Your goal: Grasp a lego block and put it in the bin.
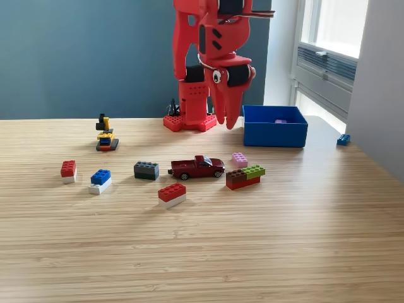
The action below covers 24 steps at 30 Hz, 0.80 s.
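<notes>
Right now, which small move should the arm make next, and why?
Probably swing toward the pink brick and lower. The gripper hangs empty beside the bin, well above the table, and that brick looks like the nearest loose one, lying in front of the bin.

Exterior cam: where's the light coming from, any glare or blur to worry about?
Exterior view: daylight enters from the window at the view's right, which is bright, nearly washed out; the bricks and the toy car cast only soft, faint shadows; the table shows mild sheen, no hard glare; the pincer and the bin look sharp, no motion blur.
</notes>
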Motion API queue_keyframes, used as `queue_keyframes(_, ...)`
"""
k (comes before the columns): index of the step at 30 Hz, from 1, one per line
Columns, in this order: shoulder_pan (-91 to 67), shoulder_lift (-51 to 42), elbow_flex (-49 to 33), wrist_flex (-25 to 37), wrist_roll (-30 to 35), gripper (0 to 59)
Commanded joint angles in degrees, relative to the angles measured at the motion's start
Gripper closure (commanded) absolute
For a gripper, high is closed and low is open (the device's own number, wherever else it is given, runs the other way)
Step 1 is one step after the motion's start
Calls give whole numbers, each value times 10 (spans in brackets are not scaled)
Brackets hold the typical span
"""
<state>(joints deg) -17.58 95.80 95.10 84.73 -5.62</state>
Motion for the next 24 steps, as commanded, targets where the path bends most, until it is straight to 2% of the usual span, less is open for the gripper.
queue_keyframes(1,-52,9,38,-42,25,397)
queue_keyframes(9,-73,14,147,-127,-6,292)
queue_keyframes(17,-70,15,188,-157,40,289)
queue_keyframes(24,-54,15,228,-214,43,278)
